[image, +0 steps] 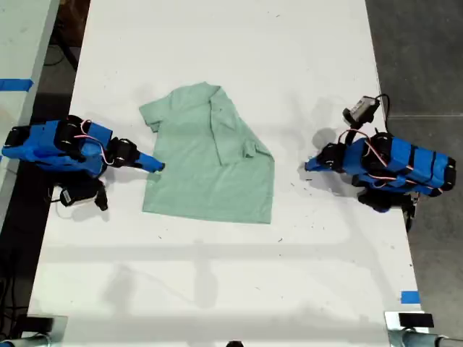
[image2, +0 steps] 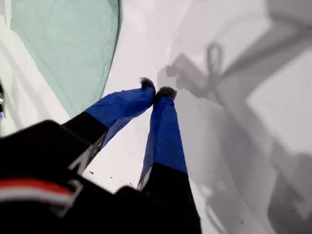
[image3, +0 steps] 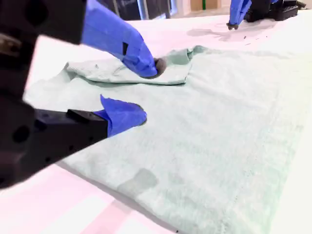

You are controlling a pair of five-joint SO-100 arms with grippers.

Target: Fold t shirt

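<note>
The pale mint-green t shirt (image: 195, 166) lies flat on the white table (image: 217, 275), one sleeve and side folded in over its body. At the exterior view's left, my second gripper (image: 155, 165) sits at the shirt's edge. In the second wrist view it (image3: 146, 90) is open just above the cloth (image3: 219, 122), holding nothing. My first gripper (image: 309, 166) rests on bare table at the exterior view's right, apart from the shirt. The first wrist view shows it (image2: 156, 90) shut on nothing, with the shirt (image2: 73, 48) some way off.
Blue tape marks (image: 409, 296) sit near the table's edge at the exterior view's lower right, and another (image: 14, 84) on a neighbouring surface at that view's left. Dark floor (image: 419, 58) borders the table on both sides. A small camera (image: 361, 109) and cables ride above the first arm.
</note>
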